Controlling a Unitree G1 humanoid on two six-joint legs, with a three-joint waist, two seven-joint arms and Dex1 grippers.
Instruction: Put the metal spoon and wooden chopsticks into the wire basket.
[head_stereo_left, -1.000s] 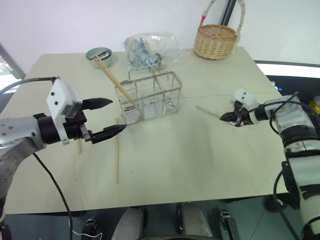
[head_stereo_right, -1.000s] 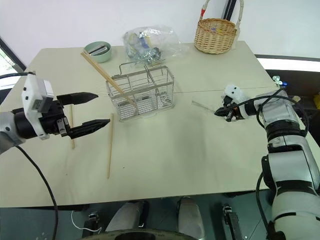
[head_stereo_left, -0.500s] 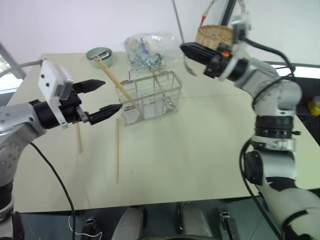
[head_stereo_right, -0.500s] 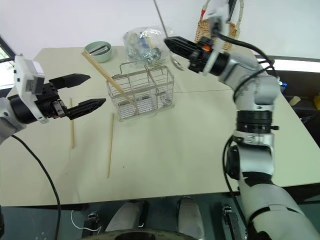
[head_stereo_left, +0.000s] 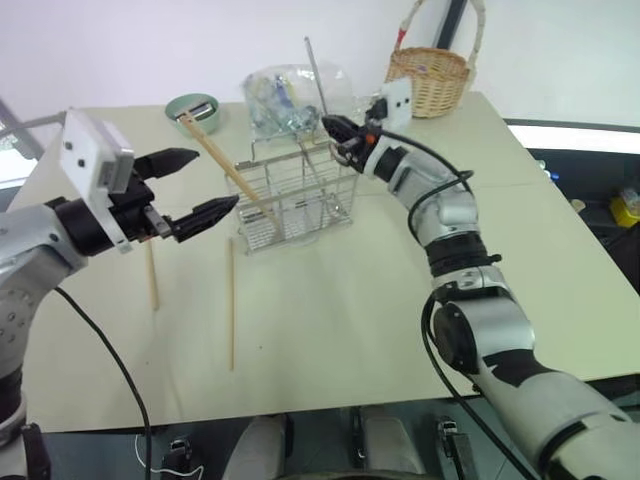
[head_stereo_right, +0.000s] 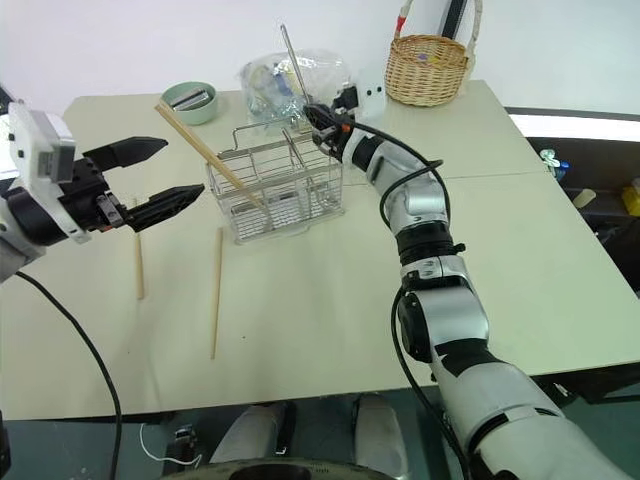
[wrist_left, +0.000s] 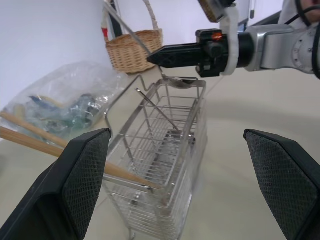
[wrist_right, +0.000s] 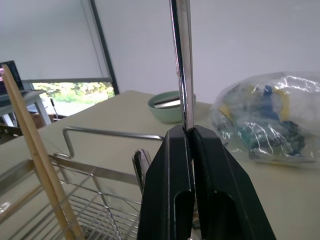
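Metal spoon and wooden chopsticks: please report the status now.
Right gripper shut on metal spoon, upright over wire basket. Left gripper open, hovering beside basket. Two chopsticks leaning in basket, two on table. Nothing in the way.

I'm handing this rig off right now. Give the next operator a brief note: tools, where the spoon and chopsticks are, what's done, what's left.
Right tool: shut on the metal spoon, handle up, bowl at the wire basket rim.
Left tool: open, empty, beside the basket.
Wooden chopsticks: two lean in the basket; two lie on the table, the longer one and the shorter one.
Done: two chopsticks in, spoon carried over.
Left: release the spoon into the basket, then pick up both table chopsticks.
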